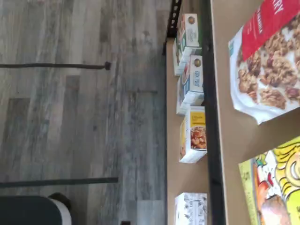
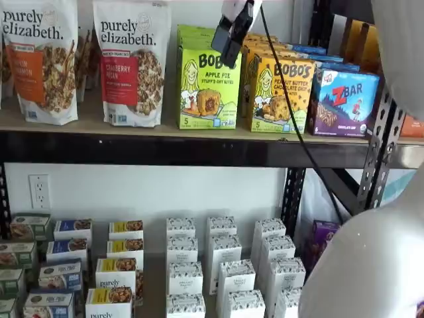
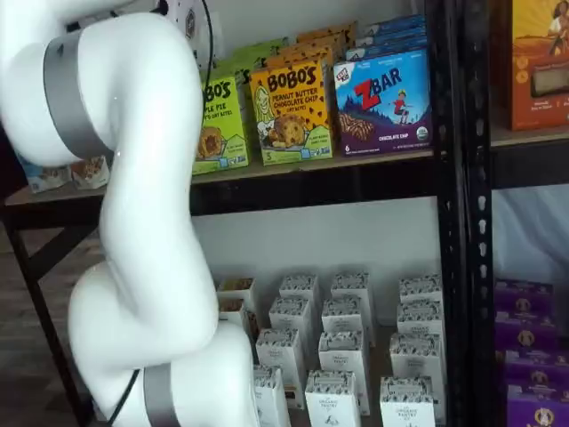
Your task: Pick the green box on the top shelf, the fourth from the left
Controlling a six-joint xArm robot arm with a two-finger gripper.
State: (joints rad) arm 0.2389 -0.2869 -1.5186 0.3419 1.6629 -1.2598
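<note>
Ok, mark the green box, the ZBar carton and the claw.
green box (image 2: 209,89), a shelf view, front panel.
ZBar carton (image 2: 344,103), a shelf view, front panel.
claw (image 2: 228,41), a shelf view, black fingers.

Two purely elizabeth granola bags (image 2: 131,61), upright, side by side. Yellow-orange Bobo's peanut butter carton (image 2: 281,94) beside blue ZBar carton (image 2: 345,101), cartons nearly touching. Lower shelf: rows of small white cartons (image 2: 224,265); purple boxes (image 3: 524,356) at far side. Wall outlet (image 2: 39,191). Grey wood-plank floor (image 1: 79,122).
</note>
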